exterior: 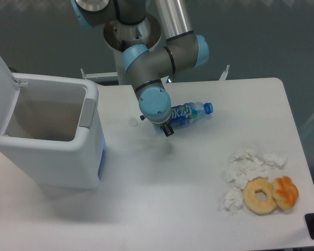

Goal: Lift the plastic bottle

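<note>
White table (199, 209), rounded corners; dark grey-blue floor (261, 36) behind; even, soft light.

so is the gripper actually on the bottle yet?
Cannot tell. In the fixed camera view the wrist hides most of the gripper; one dark fingertip shows at the base end of the plastic bottle, which lies on the table, but contact is hidden.

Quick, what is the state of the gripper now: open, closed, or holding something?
Gripper: at the base end of the plastic bottle, but the wrist hides most of the fingers, so whether it is open or closed cannot be told.
</note>
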`<control>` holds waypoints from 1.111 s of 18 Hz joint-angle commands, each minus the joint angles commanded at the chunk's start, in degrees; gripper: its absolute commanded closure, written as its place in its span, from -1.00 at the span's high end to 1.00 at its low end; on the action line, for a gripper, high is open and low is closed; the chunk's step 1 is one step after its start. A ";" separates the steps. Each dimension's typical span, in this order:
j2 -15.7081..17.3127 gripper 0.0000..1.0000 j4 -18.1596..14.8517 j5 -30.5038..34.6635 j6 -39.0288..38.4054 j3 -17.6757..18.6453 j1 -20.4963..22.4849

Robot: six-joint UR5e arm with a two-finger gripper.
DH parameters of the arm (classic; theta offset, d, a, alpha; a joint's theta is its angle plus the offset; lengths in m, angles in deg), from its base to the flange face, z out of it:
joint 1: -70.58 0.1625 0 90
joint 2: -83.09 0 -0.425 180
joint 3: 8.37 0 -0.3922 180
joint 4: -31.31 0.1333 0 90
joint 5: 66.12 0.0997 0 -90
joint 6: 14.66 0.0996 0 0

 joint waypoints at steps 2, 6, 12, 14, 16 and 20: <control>-0.09 0.25 0.00 0.00 0.00 -0.09 0.00; 0.00 0.25 -0.35 0.00 0.00 -1.49 0.00; 1.31 0.26 -2.98 -0.09 0.17 -5.88 0.53; 2.37 0.26 -3.86 -0.17 0.18 -7.37 0.79; 3.07 0.26 -4.66 -0.52 0.18 -8.87 1.32; 5.09 0.26 -4.66 -1.92 0.09 -11.68 2.72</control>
